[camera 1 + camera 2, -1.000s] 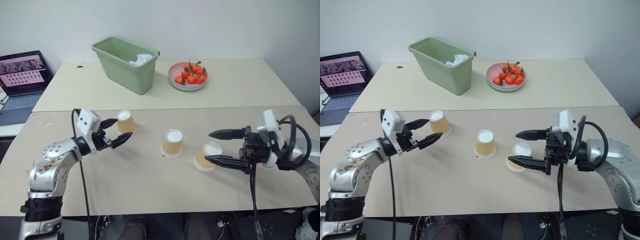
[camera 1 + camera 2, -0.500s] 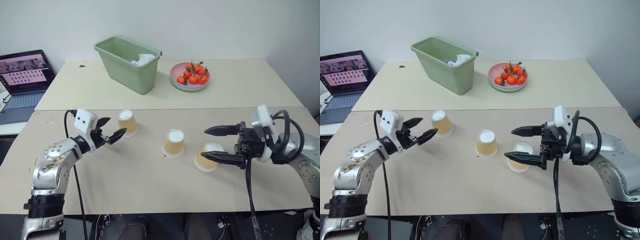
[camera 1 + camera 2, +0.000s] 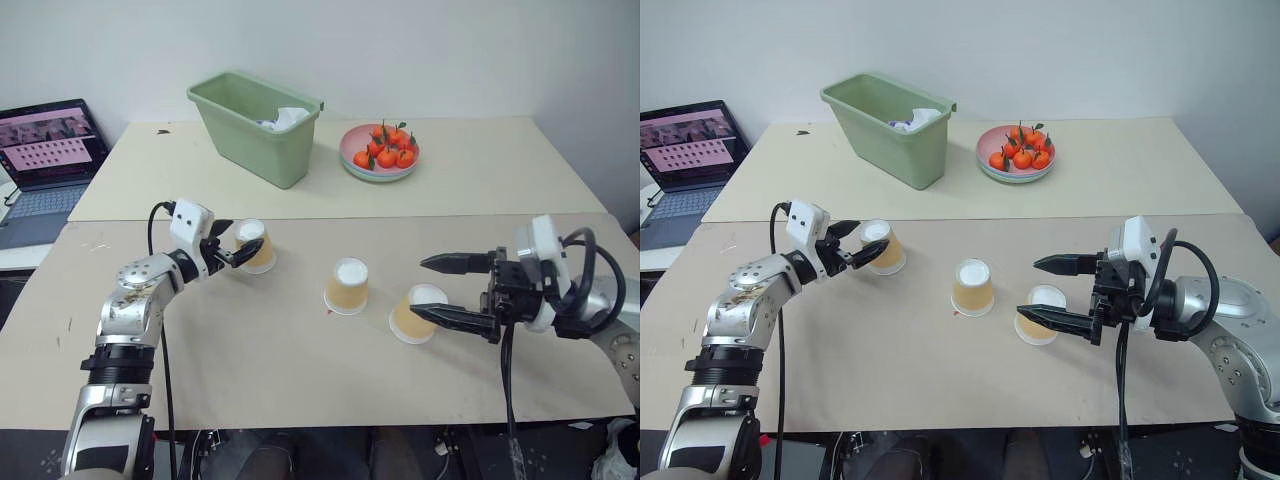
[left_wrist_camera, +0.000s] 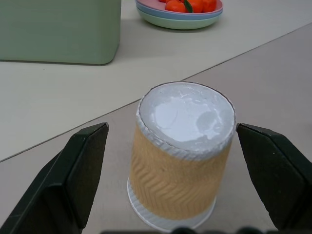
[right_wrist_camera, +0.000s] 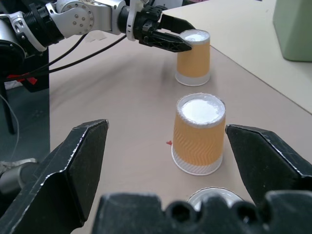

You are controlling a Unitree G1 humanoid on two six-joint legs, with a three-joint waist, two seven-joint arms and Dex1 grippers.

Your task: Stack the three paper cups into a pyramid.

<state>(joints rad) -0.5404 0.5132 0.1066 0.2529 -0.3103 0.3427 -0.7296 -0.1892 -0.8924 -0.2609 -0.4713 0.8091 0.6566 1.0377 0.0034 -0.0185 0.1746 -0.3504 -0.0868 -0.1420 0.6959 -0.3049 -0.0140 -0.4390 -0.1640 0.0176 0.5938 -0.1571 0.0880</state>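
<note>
Three paper cups stand upside down, well apart, in a row across the near table. The left cup (image 3: 254,245) sits between the spread fingers of the left gripper (image 3: 233,246), which is not yet closed on it; in the left wrist view a black finger (image 4: 73,170) stands clear on each side of the cup. The middle cup (image 3: 346,286) stands alone. The right cup (image 3: 415,312) sits at the tips of the right gripper (image 3: 452,289), whose jaws are wide apart and holding nothing.

To my eye the step in hand is the left arm's grasp. It looks well lined up, so the fingers should close gently around the mid-body, below the white base that faces up; thin paper will crush if squeezed hard. The cup should then stay upright as it is carried next to the middle cup, close enough for a third to bridge both.

Further back are a green bin (image 3: 250,125) and a plate of oranges (image 3: 379,152); a laptop (image 3: 45,140) sits at far left. The cups carry only an embossed zigzag pattern, no brand, and the laptop screen is too small to read.
</note>
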